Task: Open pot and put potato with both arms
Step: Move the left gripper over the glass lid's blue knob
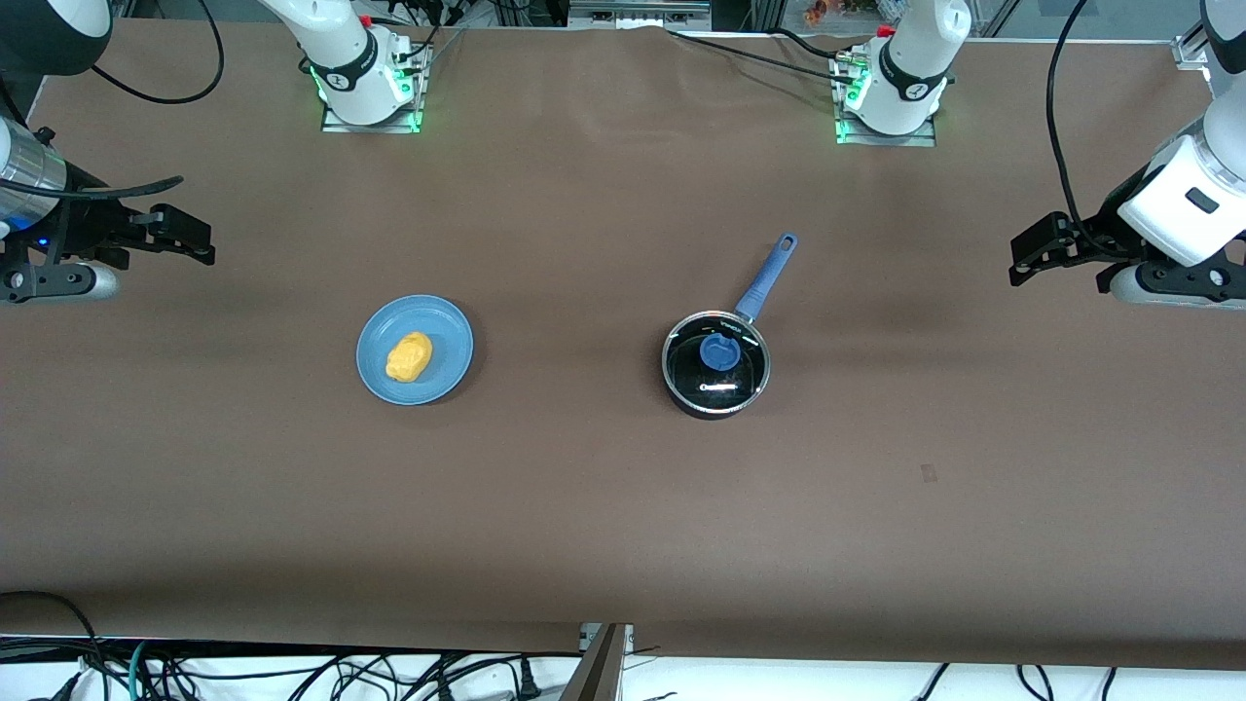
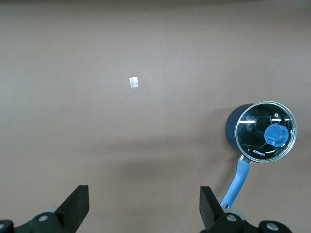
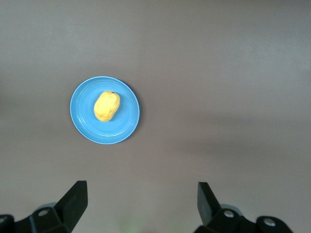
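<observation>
Front view first: I am seeing the pot (image 1: 715,365) sitting on the brown table (image 1: 604,506) with its glass lid (image 1: 717,358) on and the blue knob (image 1: 719,350) at the lid's middle. Its blue handle (image 1: 767,277) is pointing away from the front camera. Taking the pot as landmark, the potato (image 1: 409,356) is lying on a blue plate (image 1: 448,331) well apart from it, toward the right arm's end of the table. The left gripper (image 1: 1022,255) is hanging over the table's edge at the left arm's end, well apart from the pot, its 2 fingers spread and holding nothing. The right gripper (image 1: 200,241) is hanging over the table's other end, past the plate from the pot, fingers likewise spread and empty.

Left wrist view: I am looking down between 2 parted fingertips (image 2: 77,206) at the lidded pot and a small pale mark (image 2: 133,82) on the table.

Right wrist view: 2 parted fingertips (image 3: 75,199) are framing the plate with the potato on it.
</observation>
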Available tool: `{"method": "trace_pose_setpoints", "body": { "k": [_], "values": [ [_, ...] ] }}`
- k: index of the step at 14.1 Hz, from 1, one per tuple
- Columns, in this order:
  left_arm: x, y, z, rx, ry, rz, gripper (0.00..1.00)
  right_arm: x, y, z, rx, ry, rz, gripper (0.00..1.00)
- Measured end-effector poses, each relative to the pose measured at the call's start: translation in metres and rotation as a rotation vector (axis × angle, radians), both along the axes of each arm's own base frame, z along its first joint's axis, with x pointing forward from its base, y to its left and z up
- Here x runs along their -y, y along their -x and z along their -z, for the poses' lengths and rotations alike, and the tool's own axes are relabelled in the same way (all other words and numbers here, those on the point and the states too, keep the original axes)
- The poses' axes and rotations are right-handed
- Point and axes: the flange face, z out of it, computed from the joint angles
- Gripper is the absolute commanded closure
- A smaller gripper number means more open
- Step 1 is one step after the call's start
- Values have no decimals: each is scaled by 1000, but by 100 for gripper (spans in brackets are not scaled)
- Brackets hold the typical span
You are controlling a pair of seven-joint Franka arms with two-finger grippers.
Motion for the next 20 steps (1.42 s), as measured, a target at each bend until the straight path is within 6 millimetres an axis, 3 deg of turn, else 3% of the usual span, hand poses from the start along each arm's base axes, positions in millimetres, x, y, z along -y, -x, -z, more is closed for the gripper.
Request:
{"method": "trace_pose_setpoints", "body": {
  "k": [5,13,17,20],
  "values": [
    [5,-2,5,-7,-15,11,0,0,0,0,0,0,0,0],
    [80,3,24,-41,-38,-59,0,0,0,0,-1,0,1,0],
    [118,-3,49,-48,-23,-89,0,1,0,0,-1,0,1,0],
    [134,-10,77,-34,-7,-110,0,1,0,0,-1,0,1,0]
  ]
}}
